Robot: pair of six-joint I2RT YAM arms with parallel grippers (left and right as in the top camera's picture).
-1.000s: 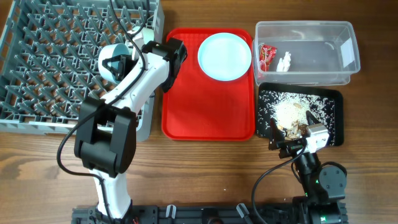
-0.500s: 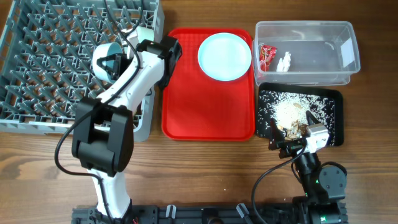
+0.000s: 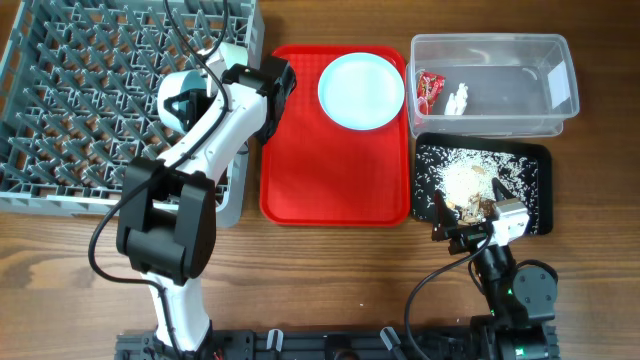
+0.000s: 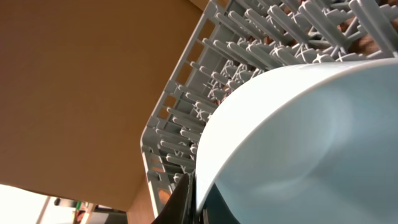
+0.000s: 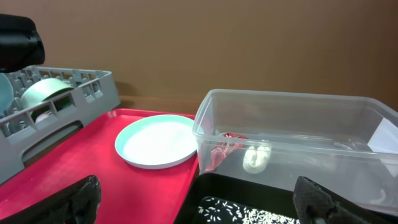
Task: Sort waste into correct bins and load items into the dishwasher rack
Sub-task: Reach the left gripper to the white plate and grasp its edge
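The clear plastic rectangular tub (image 3: 520, 80) is holding a small crumpled red wrapper (image 3: 430, 90), its white marks too small to read, and small white bits (image 3: 459, 99). The shallow black rectangular tray (image 3: 540, 160) is carrying whitish rice-like crumbs (image 3: 465, 175) and brown scraps (image 3: 475, 208). The round pale blue plate (image 3: 361, 91) is lying on the red tray (image 3: 330, 180). Over the large grey pegged rack (image 3: 80, 100), the left gripper (image 3: 187, 103) is seemingly pinching the rim of a small pale blue bowl (image 4: 298, 143); the right gripper (image 5: 199, 202) is gaping wide, empty.
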